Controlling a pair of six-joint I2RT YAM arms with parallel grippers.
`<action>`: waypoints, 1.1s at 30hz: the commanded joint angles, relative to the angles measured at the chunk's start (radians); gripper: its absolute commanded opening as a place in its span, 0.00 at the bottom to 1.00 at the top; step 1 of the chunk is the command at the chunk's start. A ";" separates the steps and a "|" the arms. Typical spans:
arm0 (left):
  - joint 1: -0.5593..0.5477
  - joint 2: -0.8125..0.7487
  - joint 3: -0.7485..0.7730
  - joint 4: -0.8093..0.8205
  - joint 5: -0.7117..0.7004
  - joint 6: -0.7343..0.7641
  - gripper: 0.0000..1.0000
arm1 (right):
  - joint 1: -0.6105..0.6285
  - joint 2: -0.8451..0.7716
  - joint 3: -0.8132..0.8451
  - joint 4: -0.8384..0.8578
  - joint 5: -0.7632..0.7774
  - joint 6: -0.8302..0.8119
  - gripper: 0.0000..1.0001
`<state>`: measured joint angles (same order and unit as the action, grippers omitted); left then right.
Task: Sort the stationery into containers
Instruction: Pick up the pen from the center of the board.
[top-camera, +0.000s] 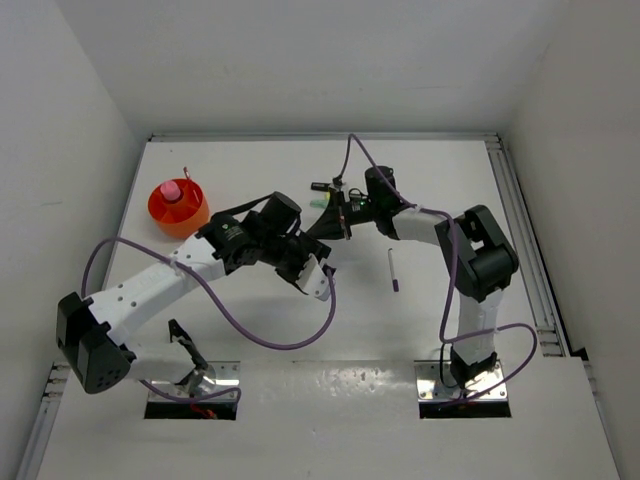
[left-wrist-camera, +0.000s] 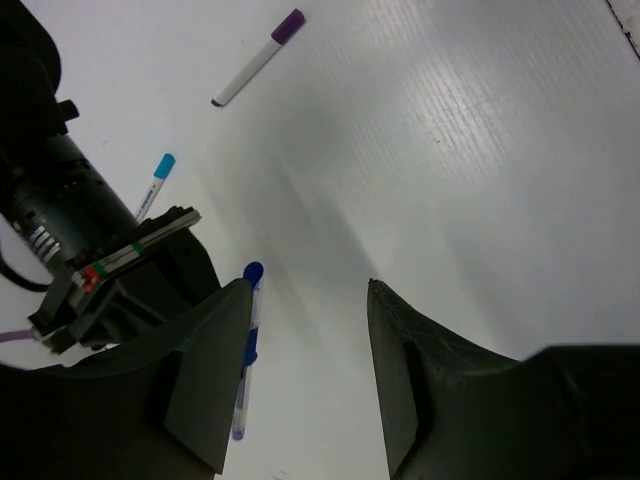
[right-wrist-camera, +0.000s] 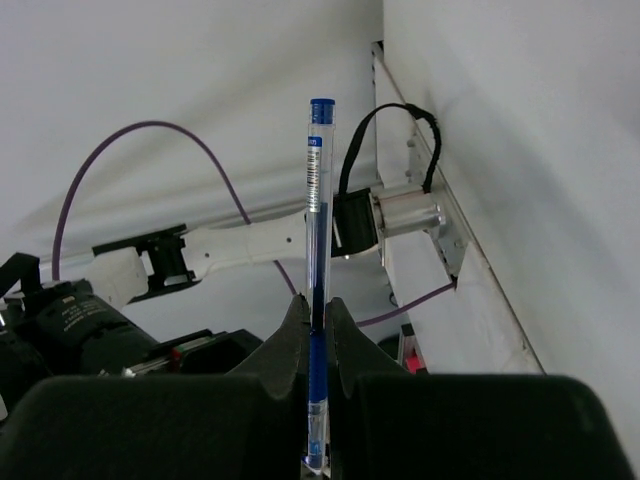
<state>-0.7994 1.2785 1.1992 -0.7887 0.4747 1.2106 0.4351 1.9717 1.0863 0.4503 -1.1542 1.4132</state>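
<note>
The orange bowl (top-camera: 190, 215) stands at the far left with a pink chunky item (top-camera: 171, 190) in it. My right gripper (right-wrist-camera: 320, 305) is shut on a blue pen (right-wrist-camera: 317, 200), which sticks out past the fingertips; in the top view the gripper (top-camera: 333, 220) is near the table's middle. My left gripper (left-wrist-camera: 308, 290) is open and empty, close beside it (top-camera: 318, 274). A blue pen (left-wrist-camera: 247, 345) shows just outside its left finger; I cannot tell whether it is the held one. A white pen with a purple tip (top-camera: 392, 270) lies to the right, also in the left wrist view (left-wrist-camera: 258, 57).
A light blue pen (left-wrist-camera: 153, 185) lies behind the right gripper's body (left-wrist-camera: 90, 240). A black item (top-camera: 321, 187) and a green one (top-camera: 318, 203) lie just beyond the right gripper. A metal rail (top-camera: 525, 250) runs along the right edge. White walls enclose the table.
</note>
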 joint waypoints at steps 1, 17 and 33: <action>-0.018 0.019 -0.004 0.039 -0.010 0.021 0.57 | 0.028 -0.073 0.007 0.073 -0.032 0.032 0.00; 0.017 0.031 0.011 0.065 -0.033 0.056 0.58 | 0.060 -0.091 0.044 -0.067 -0.024 -0.083 0.00; 0.037 0.128 0.057 -0.001 -0.016 0.035 0.25 | 0.086 -0.123 0.055 -0.108 -0.012 -0.092 0.00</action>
<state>-0.7769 1.4017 1.2049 -0.7605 0.4347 1.2472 0.5133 1.9041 1.1000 0.3363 -1.1572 1.3350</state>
